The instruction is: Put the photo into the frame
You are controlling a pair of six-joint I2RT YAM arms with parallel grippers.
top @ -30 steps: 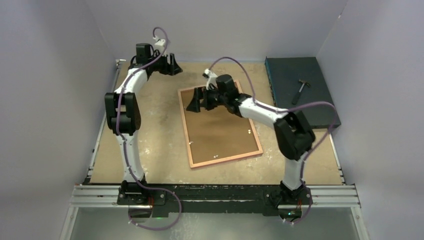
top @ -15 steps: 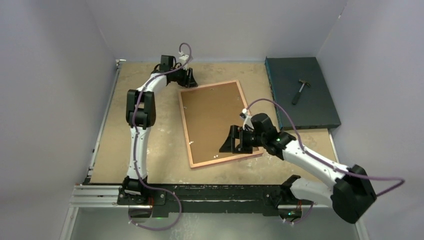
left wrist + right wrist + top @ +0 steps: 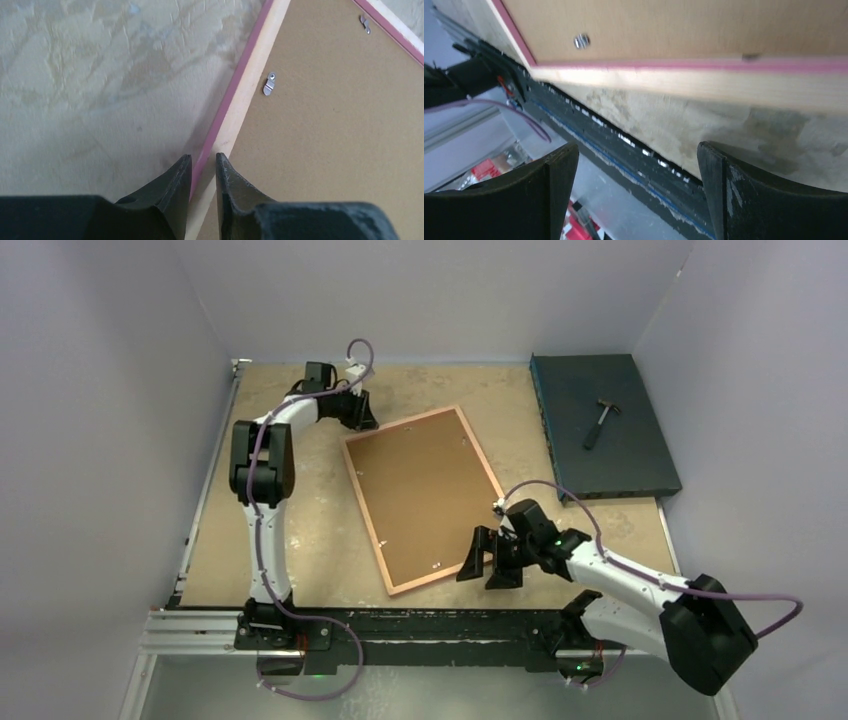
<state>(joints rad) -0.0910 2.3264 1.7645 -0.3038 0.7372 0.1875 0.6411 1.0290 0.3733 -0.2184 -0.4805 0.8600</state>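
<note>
Lying back-up and askew on the table [image 3: 300, 530], the frame [image 3: 366, 510] had the left gripper [image 3: 202, 159] nearly closed over its far-left corner rail; I couldn't tell whether it pinched. The right gripper [image 3: 483, 570] gaped wide just beside the near-right corner.

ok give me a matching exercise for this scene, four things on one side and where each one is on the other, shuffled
Things:
1 hammer
2 frame
3 left end effector
4 right end effector

Places:
a at the frame's near right corner
b on the dark teal mat, far right
c at the frame's far left corner
d lying back up on the table

Pairs: 1-b, 2-d, 3-c, 4-a
</note>
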